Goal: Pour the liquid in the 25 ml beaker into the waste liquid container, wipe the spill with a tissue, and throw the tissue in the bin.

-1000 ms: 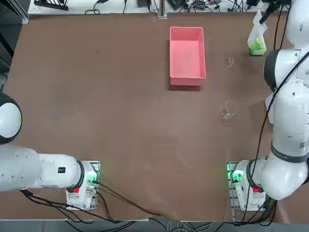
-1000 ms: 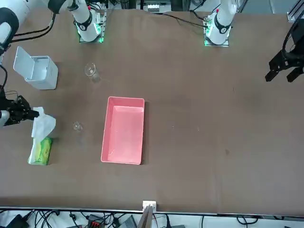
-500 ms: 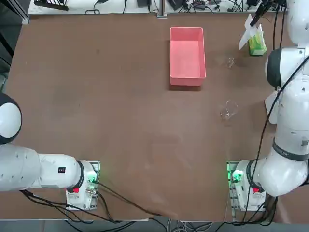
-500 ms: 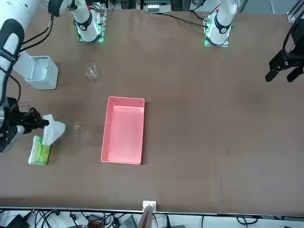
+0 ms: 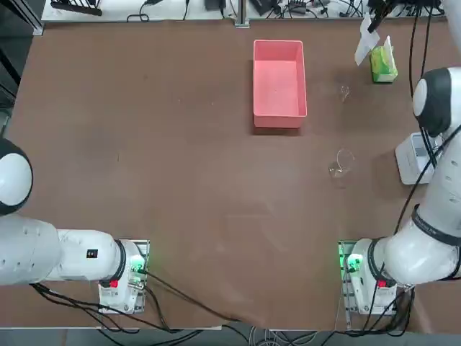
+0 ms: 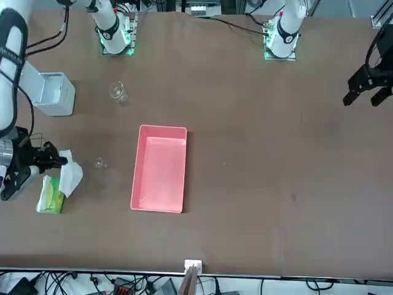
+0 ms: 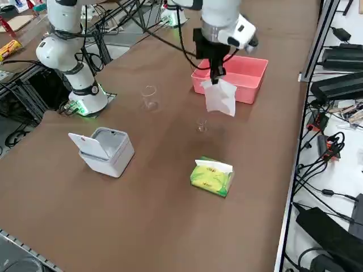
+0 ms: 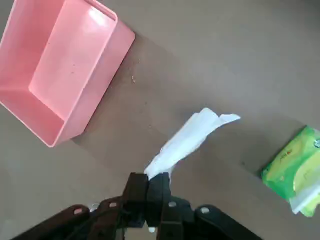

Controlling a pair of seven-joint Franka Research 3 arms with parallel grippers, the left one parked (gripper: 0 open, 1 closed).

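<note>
My right gripper hangs above the table, shut on the top corner of a white tissue that dangles free beneath it. In the wrist view the tissue trails away from the closed gripper. The tissue hangs beside the green tissue pack. The tiny 25 ml beaker stands upright on the table between the pack and the pink waste liquid container. From the side, the beaker sits just below the hanging tissue, apart from it.
A larger clear beaker stands nearer the robot. A white bin with its lid flipped open sits at the table's right edge. The green pack lies near the far right corner.
The gripper has pulled the tissue out of the green pack and lifted it up and away. The sheet now hangs free of the pack.
</note>
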